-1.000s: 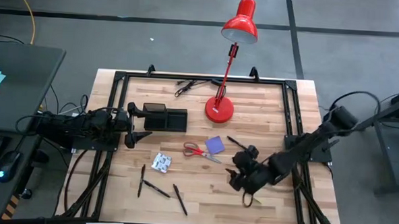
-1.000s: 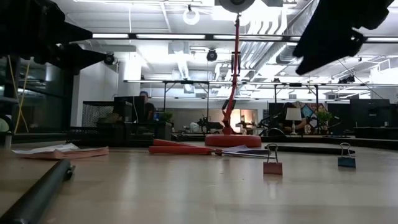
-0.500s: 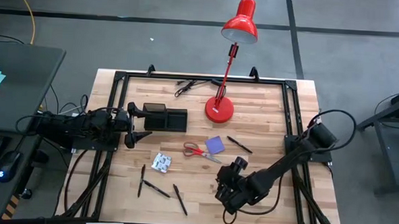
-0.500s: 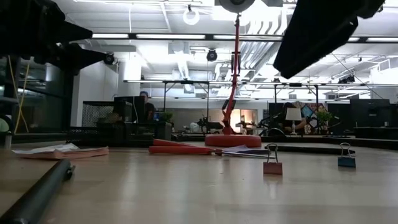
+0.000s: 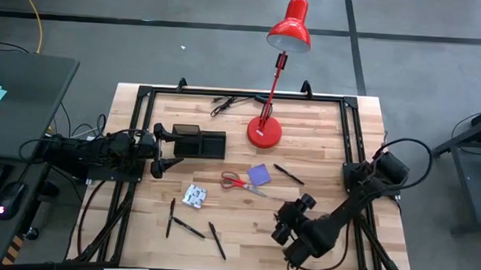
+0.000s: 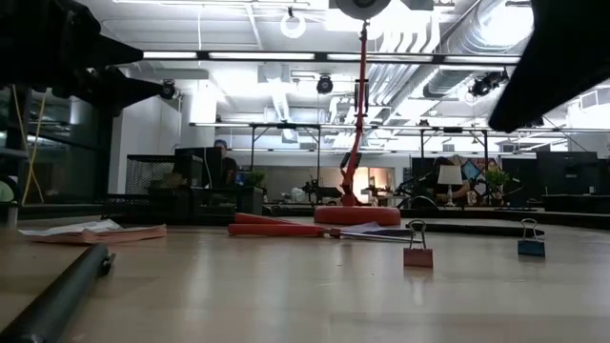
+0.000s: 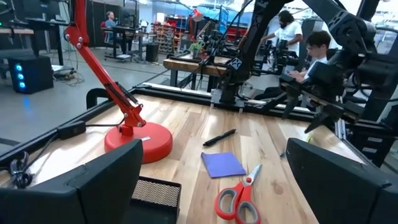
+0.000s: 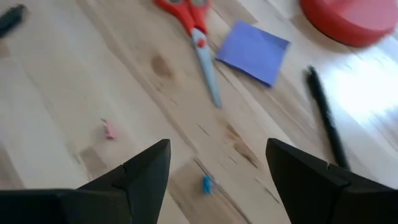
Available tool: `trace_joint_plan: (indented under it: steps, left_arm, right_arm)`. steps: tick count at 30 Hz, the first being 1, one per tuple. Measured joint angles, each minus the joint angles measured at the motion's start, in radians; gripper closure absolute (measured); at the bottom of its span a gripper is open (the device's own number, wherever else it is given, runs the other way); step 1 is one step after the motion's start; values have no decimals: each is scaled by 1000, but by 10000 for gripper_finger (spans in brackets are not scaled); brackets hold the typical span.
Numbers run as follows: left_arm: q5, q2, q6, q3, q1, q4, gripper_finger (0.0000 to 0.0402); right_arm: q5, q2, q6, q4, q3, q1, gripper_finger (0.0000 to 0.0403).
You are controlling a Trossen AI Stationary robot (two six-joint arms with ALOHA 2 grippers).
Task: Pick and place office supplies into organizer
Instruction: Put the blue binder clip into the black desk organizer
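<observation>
Hanging low over the counter (image 5: 245, 225), the right hand (image 5: 289, 232) is open and empty; the left hand (image 5: 160, 149) is open beside the organizer (image 5: 199, 143).

Red-handled scissors (image 5: 237, 182) flat mid-table, purple pad (image 5: 259, 174) just beside; black organizer (image 5: 198, 142) upright, left.

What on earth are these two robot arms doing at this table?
They are meant to tidy office supplies into the black organizer, but nothing is being held yet. The right gripper hangs open and empty above the table's near right part, its camera looking at the red-handled scissors and purple pad. The left gripper waits open beside the organizer. Pens and a patterned packet lie loose on the wood.
</observation>
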Motion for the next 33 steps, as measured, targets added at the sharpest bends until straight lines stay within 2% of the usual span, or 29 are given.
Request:
trace_joint_plan:
  steps: [15,18,21,24,28,33]
  left_arm:
    - [0,0,-7,0,0,-16,21]
    - [0,0,-7,0,0,-13,21]
    - [-1,0,-7,0,0,2,21]
    - [-1,0,-6,0,0,5,21]
    - [-2,0,-4,0,0,6,21]
    - [-2,0,-5,0,0,-14,21]
  right_arm:
    - [60,0,345,-237,-1,129,144]
    - [89,-14,433,-236,-67,163,144]
    - [90,-53,547,-132,-208,194,144]
    - [117,-83,576,13,-310,215,144]
    - [115,-92,540,162,-356,190,144]
    - [104,-92,368,406,-412,141,144]
